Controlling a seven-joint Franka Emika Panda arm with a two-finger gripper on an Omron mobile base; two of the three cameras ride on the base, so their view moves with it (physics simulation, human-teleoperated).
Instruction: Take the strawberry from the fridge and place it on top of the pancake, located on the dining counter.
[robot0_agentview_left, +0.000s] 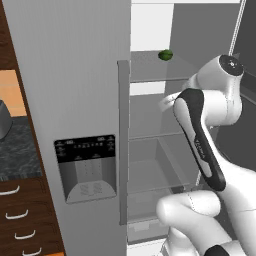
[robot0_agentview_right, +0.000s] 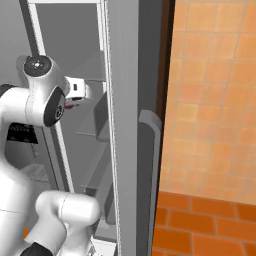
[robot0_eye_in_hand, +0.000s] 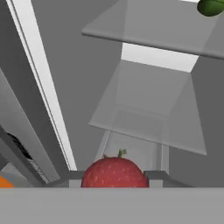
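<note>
In the hand view the strawberry (robot0_eye_in_hand: 114, 173) sat closest to the lens, a round red fruit speckled with pale seeds and topped by a short green stem. It lay between the two grey fingertips (robot0_eye_in_hand: 155, 176) of the gripper (robot0_eye_in_hand: 114, 179), which pressed against it on either side, so the jaws were clamped on the fruit. In the right base view a sliver of red (robot0_agentview_right: 70, 105) showed just under the white hand (robot0_agentview_right: 77, 91).

The arm rose from the lower right of the left base view, its dark-panelled forearm (robot0_agentview_left: 200, 142) slanting upward and its wrist joint (robot0_agentview_left: 227, 67) bent over, the hand reaching into the open right half of the fridge (robot0_agentview_left: 70, 100) at the height of the middle shelves.

Beyond the fruit, a glass shelf (robot0_eye_in_hand: 148, 118) stretched away inside the fridge, with another glass shelf (robot0_eye_in_hand: 153, 30) above it. A small dark green round item (robot0_eye_in_hand: 211, 6) rested on that upper shelf, well apart from the gripper; the left base view showed it (robot0_agentview_left: 165, 54) on the top shelf above the wrist. The closed left door with its black dispenser panel (robot0_agentview_left: 86, 149) and long vertical handle (robot0_agentview_left: 123, 142) stood just beside the arm. The opened right door (robot0_agentview_right: 125, 125) bounded the other side, leaving a narrow opening around the arm. Orange wall tiles (robot0_agentview_right: 215, 95) lay past the door's edge.
</note>
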